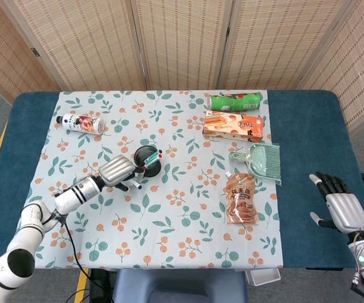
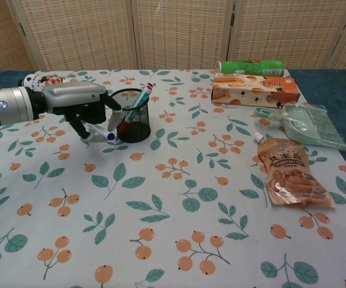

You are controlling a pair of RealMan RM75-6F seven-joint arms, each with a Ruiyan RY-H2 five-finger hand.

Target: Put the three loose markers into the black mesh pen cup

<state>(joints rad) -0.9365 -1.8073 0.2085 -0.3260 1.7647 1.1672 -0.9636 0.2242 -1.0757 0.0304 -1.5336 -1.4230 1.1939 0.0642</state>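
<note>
Left robot hand [image 2: 77, 102] just left of the black mesh pen cup [image 2: 130, 115], raised off the surface [image 2: 178, 240], fingers curled around a blue-tipped marker [image 2: 102, 133] that slants down toward the cup's base. Seen from the head view, same robot hand [image 1: 118, 172] touching or nearly touching the cup [image 1: 147, 160] on its near-left side. Two markers already standing in the cup, leaning right, one with a red end up [image 2: 146, 90]. Right robot hand [image 1: 339, 205] well to the right of the cup, beyond the cloth's edge, holding nothing, fingers straight and apart. Farther right of the cup: green can [image 2: 250, 66], orange box [image 2: 255, 90], green dustpan [image 2: 307, 123], brown pouch [image 2: 289, 174]. Left of the cup, behind the hand: lying bottle [image 1: 81, 122].
</note>
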